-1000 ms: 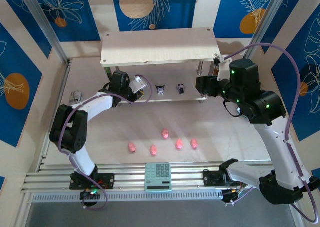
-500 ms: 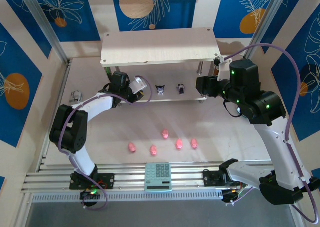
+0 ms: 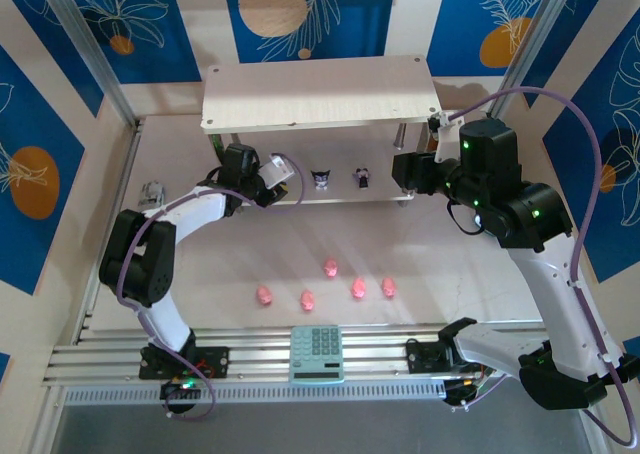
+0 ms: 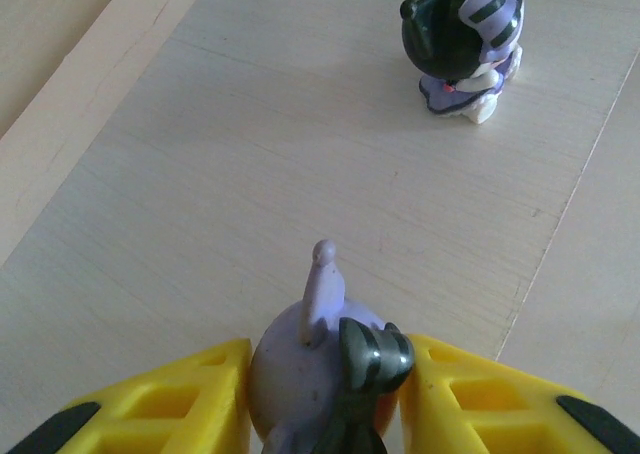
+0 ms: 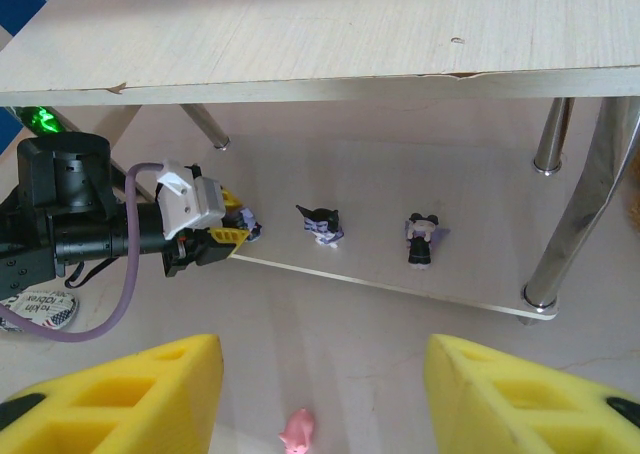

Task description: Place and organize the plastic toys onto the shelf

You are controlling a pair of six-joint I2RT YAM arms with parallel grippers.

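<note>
A dark figure [image 4: 310,374] sits between the yellow fingers [image 4: 200,394] of your left gripper [image 4: 320,359] at the left end of the shelf's lower board [image 4: 250,154]. Both fingers lie close against it, and you cannot tell whether they grip it or have just let go, nor whether it is resting on the wood. A second dark figure [image 4: 462,44] stands upright farther along the board to the right, with a third [image 3: 362,177] beyond it.

From above, nothing has visibly shifted over the past second: both arms, the three figures and the five pink pigs [image 3: 330,267] sit where they were. That stillness suggests a set-down being finished, not a carry. The dark set looks nearly lined up, while the pigs, loose on the table well short of the shelf [image 3: 320,94], are yet to be moved.

The top view hides the held figure under the left gripper [image 3: 283,179]. The right wrist view shows it at the fingertips, on the board's near left edge. Your right gripper [image 5: 322,374] hangs wide and empty, near the board's right end.
</note>
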